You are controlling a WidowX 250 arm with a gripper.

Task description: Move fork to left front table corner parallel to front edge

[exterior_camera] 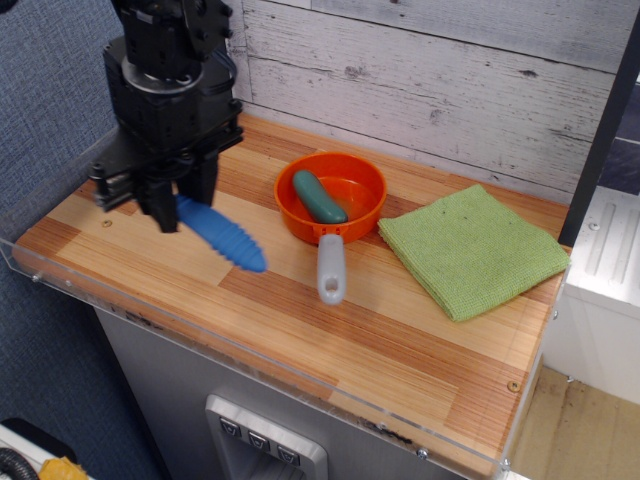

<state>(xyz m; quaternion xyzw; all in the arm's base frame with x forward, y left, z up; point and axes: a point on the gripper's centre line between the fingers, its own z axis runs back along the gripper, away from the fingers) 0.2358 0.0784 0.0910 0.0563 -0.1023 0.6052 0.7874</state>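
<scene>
My black gripper [178, 205] is shut on the fork [225, 237] and holds it above the left part of the table [300, 320]. Only the ribbed bright-blue handle shows; it points to the right and slightly toward the front edge [250, 362], its tip close over the wood. The tines are hidden between the fingers. The gripper hangs over the left end of the table, a little behind the left front corner.
An orange pan [335, 200] with a grey handle holds a dark green vegetable [319, 197] at mid table. A green cloth [470, 248] lies to its right. A white plank wall runs behind; a clear acrylic rim lines the front edge.
</scene>
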